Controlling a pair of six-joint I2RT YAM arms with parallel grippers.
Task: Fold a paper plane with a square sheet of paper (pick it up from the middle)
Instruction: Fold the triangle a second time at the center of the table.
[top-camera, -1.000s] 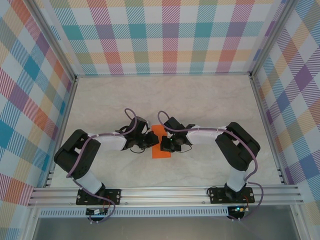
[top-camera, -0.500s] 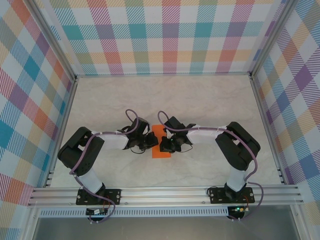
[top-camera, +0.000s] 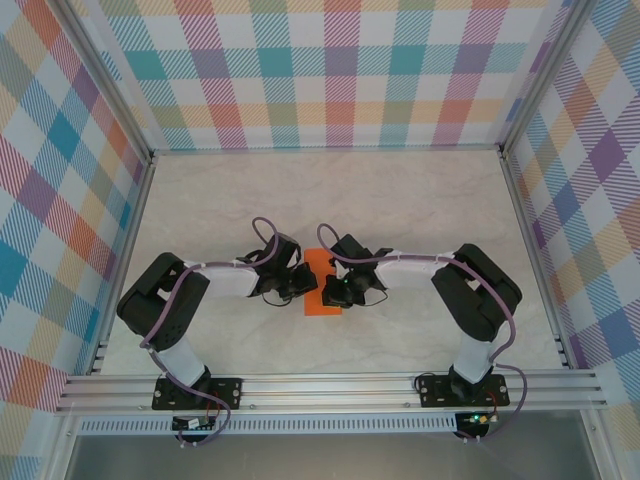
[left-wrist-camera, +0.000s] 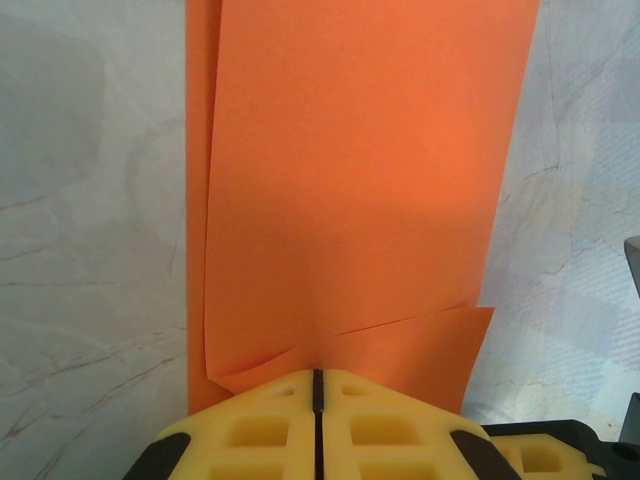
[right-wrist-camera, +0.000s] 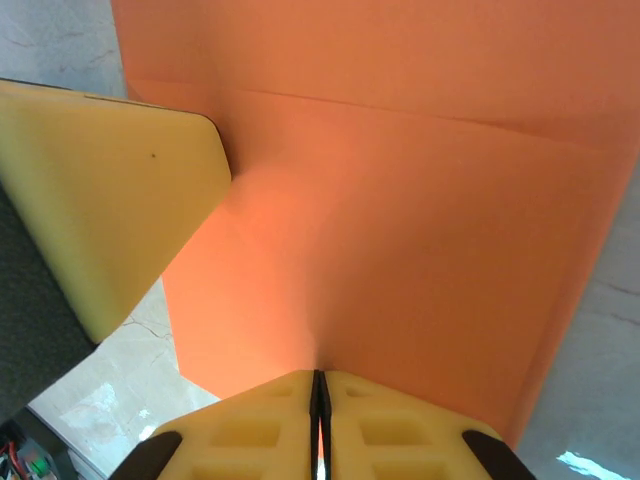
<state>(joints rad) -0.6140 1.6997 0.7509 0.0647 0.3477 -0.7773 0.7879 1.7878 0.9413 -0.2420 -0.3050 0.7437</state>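
— Since you've got the better spot, what's in front of us?

— Biggest first: plaid walls on three sides and a pale marbled table between them. Two black arms are bolted at the near rail, the left arm and the right arm. Both are bent at the elbow and reach inward, so their wrists nearly meet at the middle of the table.

— And the paper?

— The orange sheet of paper sits right between the two wrists, near the table's middle, as a narrow strip running away from the rail. It's folded over (from the left wrist you can see two layers whose long edges don't quite match, and a small flap turned across the near end).

— Are the grippers holding it?

— The left gripper comes at it from the left side. Up close its yellow pads are pressed flat together, and their tips rest on top of the sheet, so it's pressing down on the paper. The right gripper comes from the other side, and its pads are slightly apart, with the orange surface bowing up to their tips.

— How close are the two?

— Very close. A yellow finger of the left gripper touches the sheet's edge just beside the right gripper's tips.
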